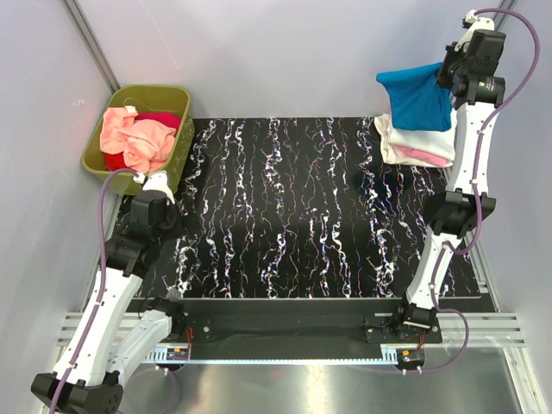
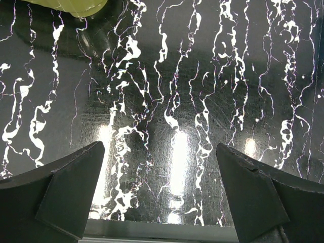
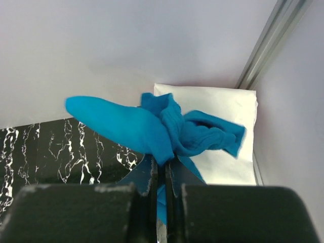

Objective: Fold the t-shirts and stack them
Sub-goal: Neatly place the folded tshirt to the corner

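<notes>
Fingers of the right gripper pinch tight on the bunched blue shirt, holding it above the folded stack at the far right corner of the mat, probably to lay it on top. Left gripper hangs wide open and empty over the mat, near the tub of unfolded shirts

Matt blue cloth shirt, far right; glossy black marbled tabletop catching glare; smooth olive plastic tub, far left; brushed metal sheet, near.
</notes>
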Robot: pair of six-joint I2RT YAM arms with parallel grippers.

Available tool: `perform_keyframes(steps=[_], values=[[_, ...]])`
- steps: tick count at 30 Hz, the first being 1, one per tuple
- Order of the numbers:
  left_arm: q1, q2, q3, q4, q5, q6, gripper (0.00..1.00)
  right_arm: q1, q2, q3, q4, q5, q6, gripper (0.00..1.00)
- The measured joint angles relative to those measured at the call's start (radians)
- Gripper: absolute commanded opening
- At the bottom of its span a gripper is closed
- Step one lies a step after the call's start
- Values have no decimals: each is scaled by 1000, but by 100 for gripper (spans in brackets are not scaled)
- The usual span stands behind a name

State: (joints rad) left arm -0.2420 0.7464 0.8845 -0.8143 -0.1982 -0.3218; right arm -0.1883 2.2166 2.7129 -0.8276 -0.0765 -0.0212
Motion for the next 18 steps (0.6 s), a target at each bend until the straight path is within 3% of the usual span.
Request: perform_keyframes(steps=[18], values=[[8, 8, -2, 0, 1, 0, 99, -35, 8, -16, 14, -130, 108, 0]])
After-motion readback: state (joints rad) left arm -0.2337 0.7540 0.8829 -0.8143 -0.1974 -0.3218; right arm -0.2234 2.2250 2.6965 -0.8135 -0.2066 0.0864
